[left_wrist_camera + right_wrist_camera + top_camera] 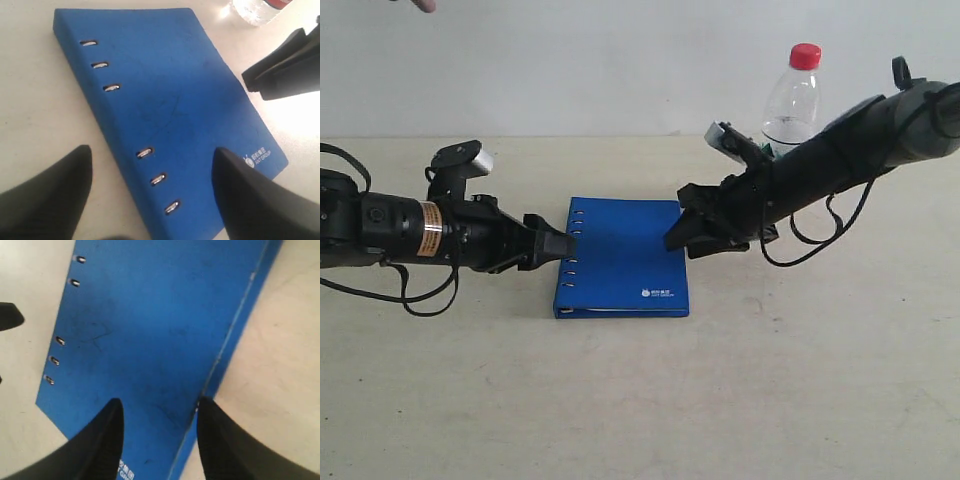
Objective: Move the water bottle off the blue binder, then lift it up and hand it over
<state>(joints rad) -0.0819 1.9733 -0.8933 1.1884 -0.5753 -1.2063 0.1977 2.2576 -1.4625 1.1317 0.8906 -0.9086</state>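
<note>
the left tool [558, 246] reaches in low and level, spread at the slotted edge of the blue binder [625, 255]. the right tool [682, 232] slants down, spread over the opposite edge. the water bottle [794, 95] stands upright behind the right arm [840, 140].

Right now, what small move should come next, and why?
Probably close the right hand on the blue binder edge it straddles, ready to lift. The water bottle already stands off the binder, and the left hand and right hand are both open, gripping nothing.
</note>
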